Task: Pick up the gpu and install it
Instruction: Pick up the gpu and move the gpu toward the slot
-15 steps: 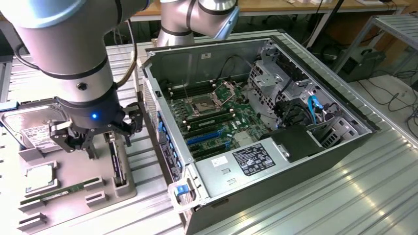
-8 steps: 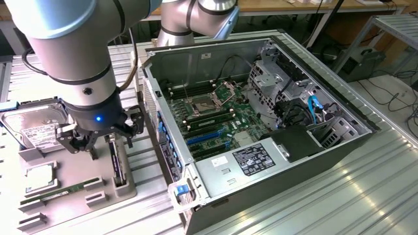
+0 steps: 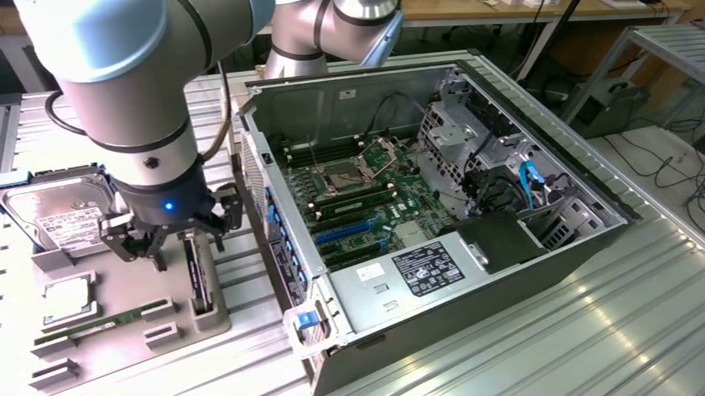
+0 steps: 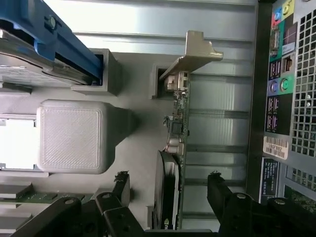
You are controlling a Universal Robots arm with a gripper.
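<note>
Two spread fingers (image 4: pixel 219 195) of the claw (image 4: pixel 168 180) straddle the edge-standing gpu (image 4: pixel 178 108), not touching.

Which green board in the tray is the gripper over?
The gpu, on edge with silver bracket, straddled by the open gripper; the memory stick sits aside.

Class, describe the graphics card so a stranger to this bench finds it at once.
At the exterior view's left of the computer case lies a grey tray. The gpu stands on edge in the slot nearest the case, under the open gripper. Unlike the boxy hard drive and thin memory stick, it has a silver bracket.
</note>
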